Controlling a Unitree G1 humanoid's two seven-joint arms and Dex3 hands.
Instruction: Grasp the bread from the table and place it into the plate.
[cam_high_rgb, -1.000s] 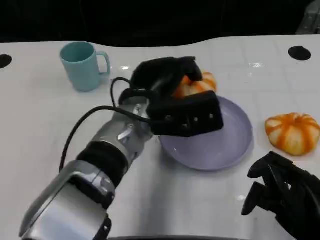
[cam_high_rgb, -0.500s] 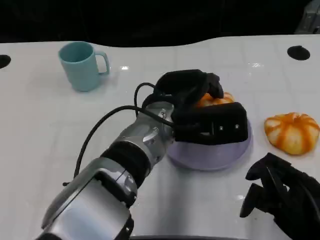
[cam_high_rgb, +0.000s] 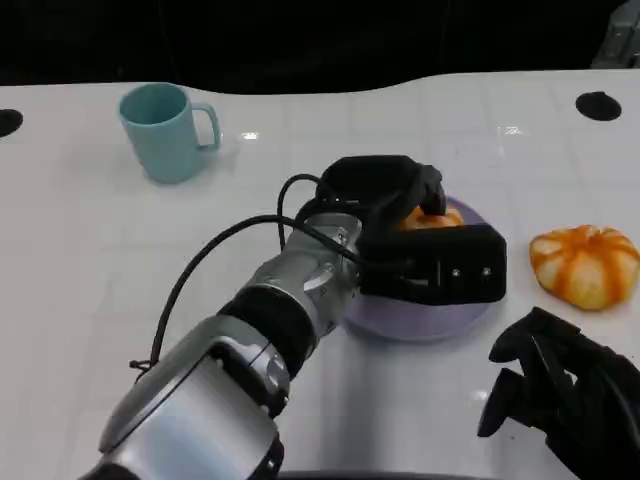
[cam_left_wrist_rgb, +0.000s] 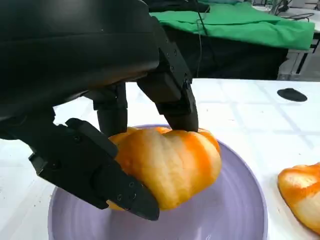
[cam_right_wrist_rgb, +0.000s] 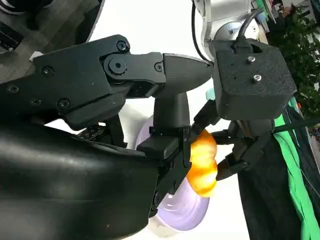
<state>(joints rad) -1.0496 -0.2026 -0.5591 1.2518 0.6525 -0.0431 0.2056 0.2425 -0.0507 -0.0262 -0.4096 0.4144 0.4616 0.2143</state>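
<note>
The left hand (cam_high_rgb: 400, 215) grips the bread (cam_left_wrist_rgb: 170, 162) between its fingers (cam_left_wrist_rgb: 172, 90) and thumb, holding it over the plate (cam_high_rgb: 465, 315). In the left wrist view the loaf hangs above the plate's inner floor, toward the middle, and whether its underside already touches cannot be told.

The main risk, as I judge it, is the release. The bread is rounded and glossy, so if the fingers open while it sits high it could drop, roll across the shallow plate and go over the low rim. It is pinched from above and from the thumb side, so an uneven opening could flick it sideways. The thumb lies under the loaf's near edge, between it and the plate; drawing back too flat could drag the bread along or nudge the light plate across the smooth bench (cam_high_rgb: 90, 260). Pressing down too far could squash the loaf or tip the plate.

The right hand (cam_high_rgb: 560, 395) hovers over the bench near the plate's right front edge, fingers curled in and holding nothing.

A second bun (cam_high_rgb: 585, 265) lies on the bench just right of the plate, apart from it. A teal mug (cam_high_rgb: 165, 130) stands well left of the plate, toward the far side. The bench is white and glossy, with dark round spots at its far corners. Beyond it, past the plate, is a dark background with green cloth (cam_left_wrist_rgb: 240, 25) draped over something.
</note>
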